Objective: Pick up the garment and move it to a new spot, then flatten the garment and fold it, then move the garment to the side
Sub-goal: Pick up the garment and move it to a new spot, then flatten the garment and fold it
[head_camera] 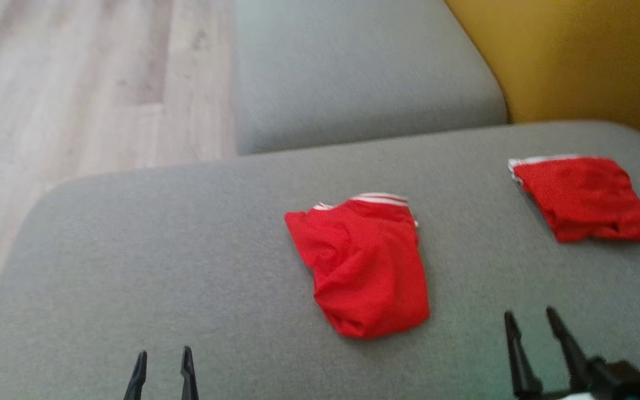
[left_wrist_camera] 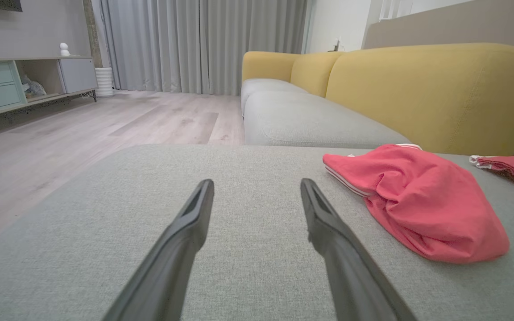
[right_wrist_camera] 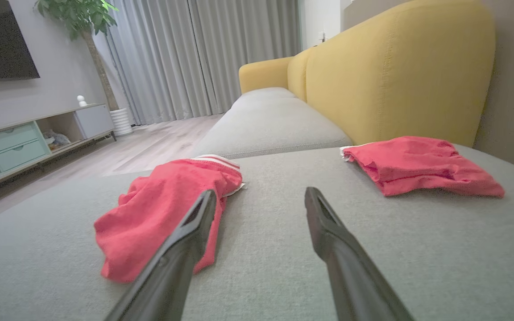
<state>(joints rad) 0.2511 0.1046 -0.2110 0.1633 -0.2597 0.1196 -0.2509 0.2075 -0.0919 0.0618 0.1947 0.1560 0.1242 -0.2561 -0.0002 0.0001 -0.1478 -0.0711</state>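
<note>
Lying bunched on grey cushion (head_camera: 131,250), garment (head_camera: 361,266); nearside, left gripper (head_camera: 164,355) and right gripper (head_camera: 530,315) spread wide, empty; red bundle (head_camera: 584,200) far right.

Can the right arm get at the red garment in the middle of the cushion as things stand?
Probably yes: the right gripper is open, the garment lies just ahead to its left on the grey cushion, nothing between; the other red bundle sits apart.
</note>
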